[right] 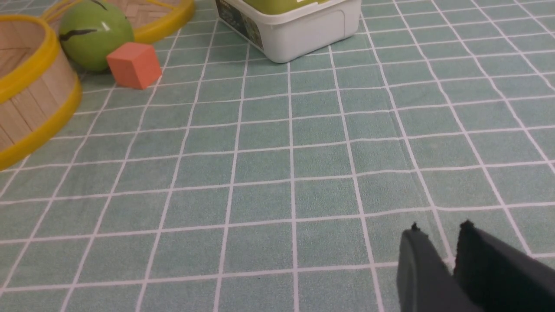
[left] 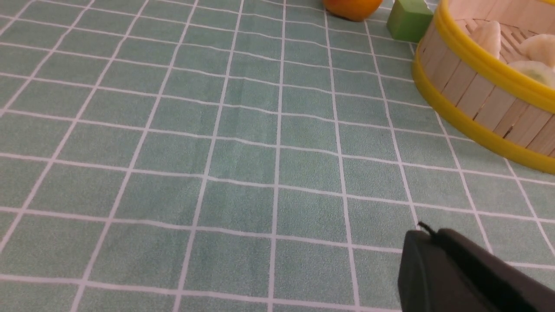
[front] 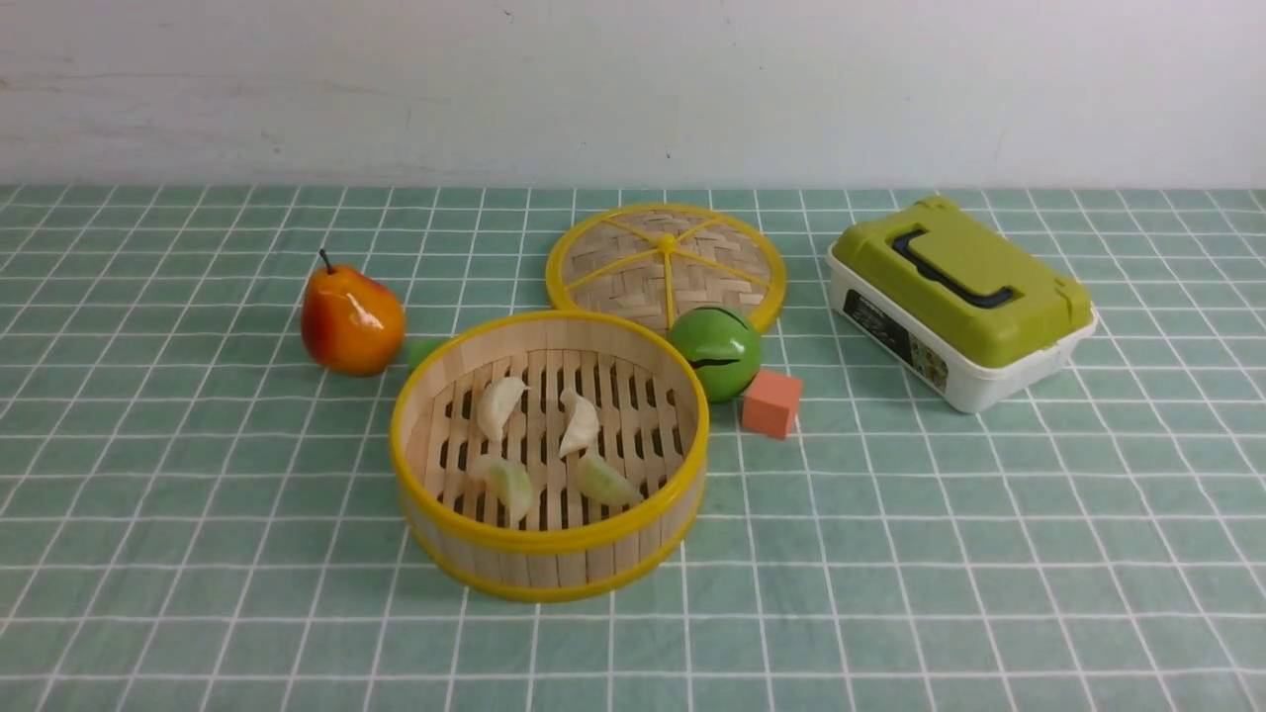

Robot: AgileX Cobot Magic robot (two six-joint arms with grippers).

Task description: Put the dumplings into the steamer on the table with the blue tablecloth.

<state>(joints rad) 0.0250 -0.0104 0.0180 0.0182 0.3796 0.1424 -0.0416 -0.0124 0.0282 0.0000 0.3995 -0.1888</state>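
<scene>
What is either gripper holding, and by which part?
Nothing. The left gripper is shut and empty, the right gripper slightly open and empty over bare cloth.

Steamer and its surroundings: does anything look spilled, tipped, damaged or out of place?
Nothing stands out. All four dumplings lie inside the upright steamer; its woven lid lies flat behind it, and the tablecloth looks smooth.
</scene>
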